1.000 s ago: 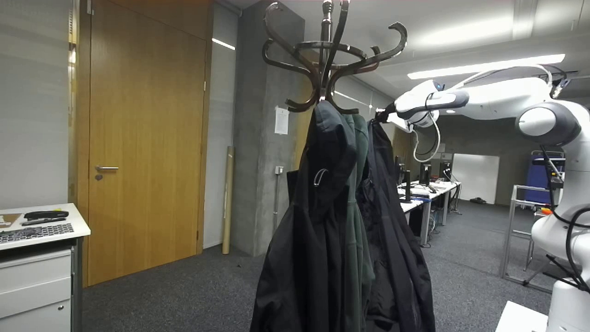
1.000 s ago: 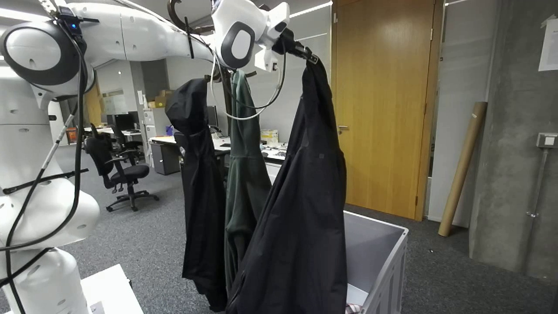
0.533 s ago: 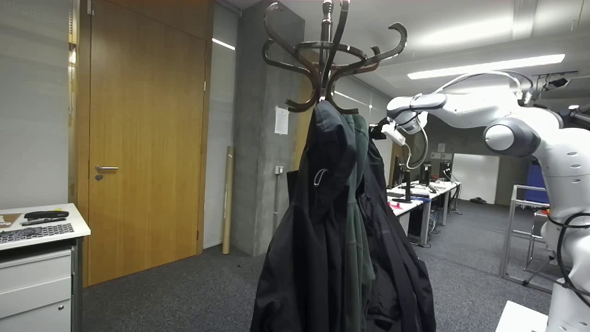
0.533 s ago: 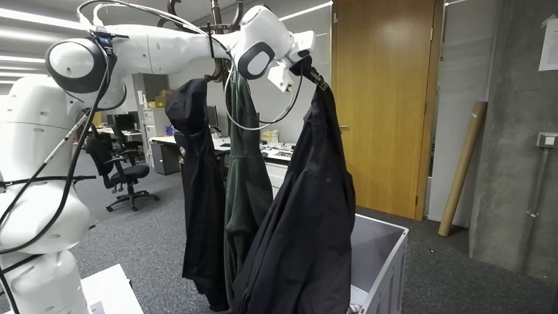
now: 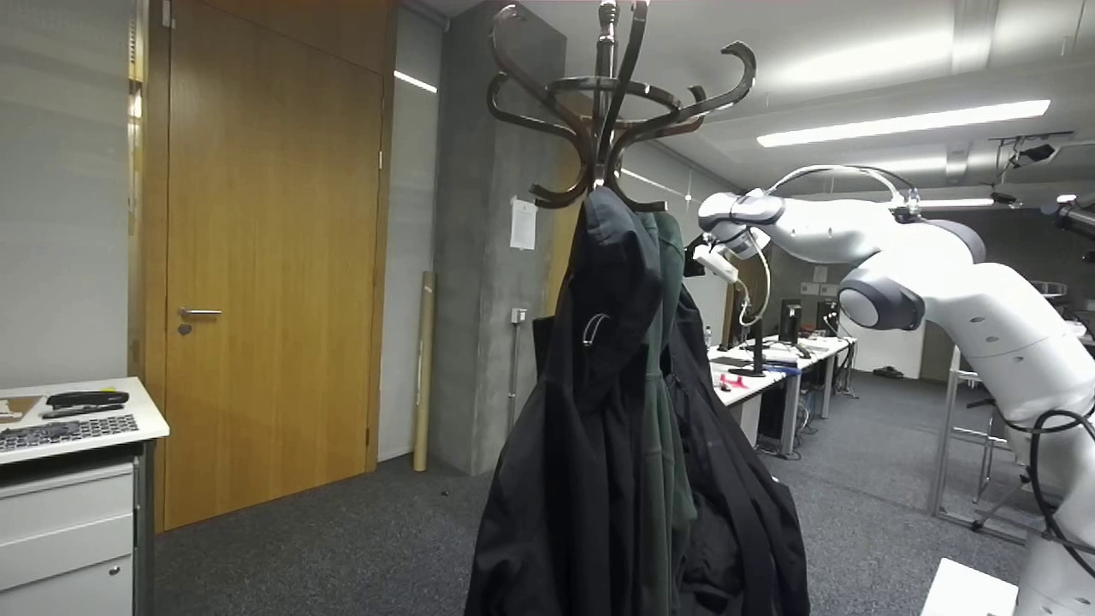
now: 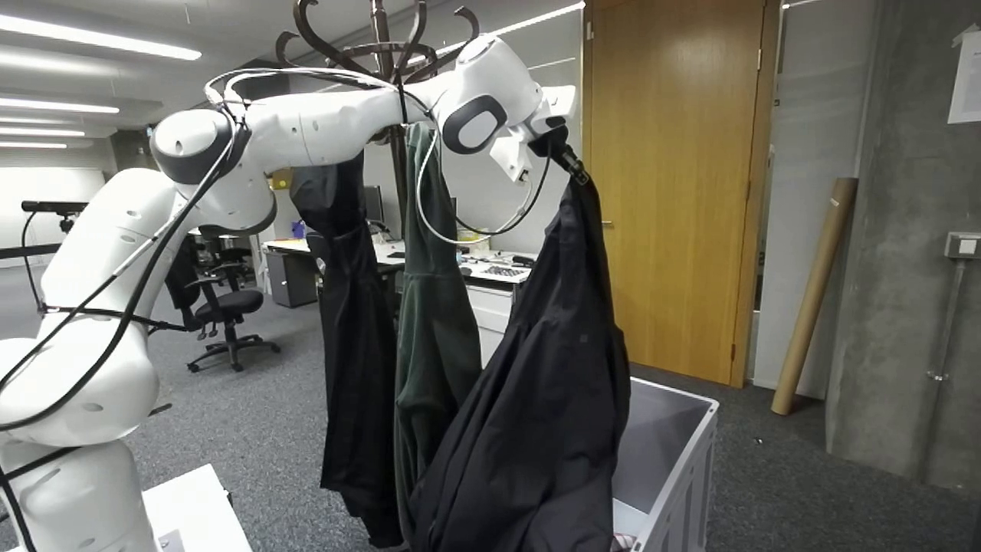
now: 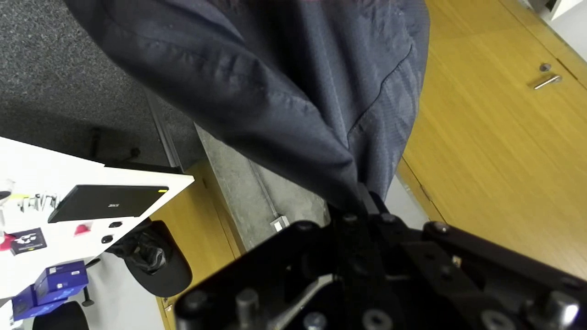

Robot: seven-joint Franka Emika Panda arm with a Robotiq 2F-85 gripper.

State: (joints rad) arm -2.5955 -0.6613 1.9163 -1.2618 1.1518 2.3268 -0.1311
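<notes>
Black jacket (image 6: 536,399): pinched by the gripper (image 6: 581,176), could be dropped if cloth slips.
Grey crate (image 6: 663,418): folds could be snagged.

A black jacket (image 6: 536,383) hangs bunched to a peak (folds fanning out below), partly hiding a gray crate (image 6: 696,479).

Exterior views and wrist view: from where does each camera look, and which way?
Exterior view: nearest the hooded jacket, facing the coat stand; arm from right edge.
Exterior view: nearest the held jacket, facing it and the crate; arm from left edge.
Wrist view: behind the end effector (only robot part shown), facing the held jacket.
Both exterior views share coat stand, arm and wooden door.
</notes>
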